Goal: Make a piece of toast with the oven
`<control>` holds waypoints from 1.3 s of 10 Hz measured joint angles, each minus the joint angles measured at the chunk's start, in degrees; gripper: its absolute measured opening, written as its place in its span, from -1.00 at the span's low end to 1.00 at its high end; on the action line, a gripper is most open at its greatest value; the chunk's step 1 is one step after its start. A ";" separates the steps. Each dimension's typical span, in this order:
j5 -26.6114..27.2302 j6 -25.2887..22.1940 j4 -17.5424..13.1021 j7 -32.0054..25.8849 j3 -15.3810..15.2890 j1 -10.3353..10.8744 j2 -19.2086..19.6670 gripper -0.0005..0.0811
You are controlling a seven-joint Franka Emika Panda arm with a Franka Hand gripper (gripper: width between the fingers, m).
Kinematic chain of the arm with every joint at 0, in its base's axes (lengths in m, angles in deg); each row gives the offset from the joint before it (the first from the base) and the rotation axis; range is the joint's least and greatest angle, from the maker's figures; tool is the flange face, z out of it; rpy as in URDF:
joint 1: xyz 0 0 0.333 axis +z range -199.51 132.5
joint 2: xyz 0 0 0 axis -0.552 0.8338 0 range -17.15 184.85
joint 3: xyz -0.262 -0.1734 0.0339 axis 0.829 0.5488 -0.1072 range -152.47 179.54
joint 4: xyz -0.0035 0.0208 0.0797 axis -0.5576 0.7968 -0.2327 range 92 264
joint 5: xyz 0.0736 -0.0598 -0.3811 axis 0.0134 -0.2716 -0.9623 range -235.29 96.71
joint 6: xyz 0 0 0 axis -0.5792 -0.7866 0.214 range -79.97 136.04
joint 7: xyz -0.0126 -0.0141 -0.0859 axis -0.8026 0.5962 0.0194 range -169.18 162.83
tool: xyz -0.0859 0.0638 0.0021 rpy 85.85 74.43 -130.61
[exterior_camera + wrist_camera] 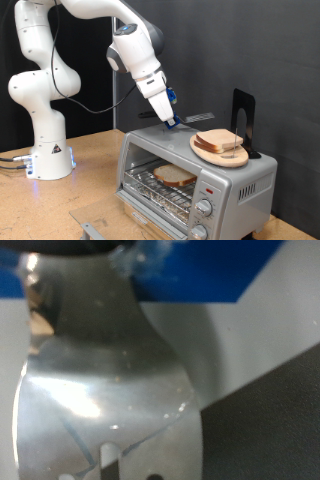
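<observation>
One piece of toast (174, 176) sits inside the oven (190, 180); jaws (172, 121) clenched on a spatula (198, 119)

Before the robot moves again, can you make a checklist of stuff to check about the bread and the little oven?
1. Slice of bread on the rack inside the oven: ok.
2. Oven door shut: no.
3. Plate with more bread resting fully on the oven top: ok.
4. Gripper at the oven top beside the plate, holding a metal spatula: ok.
5. Knobs turned on: cannot tell.
</observation>
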 joint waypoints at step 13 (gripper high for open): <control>1.62 -4.85 -1.34 -4.33 3.79 -1.51 -5.01 0.99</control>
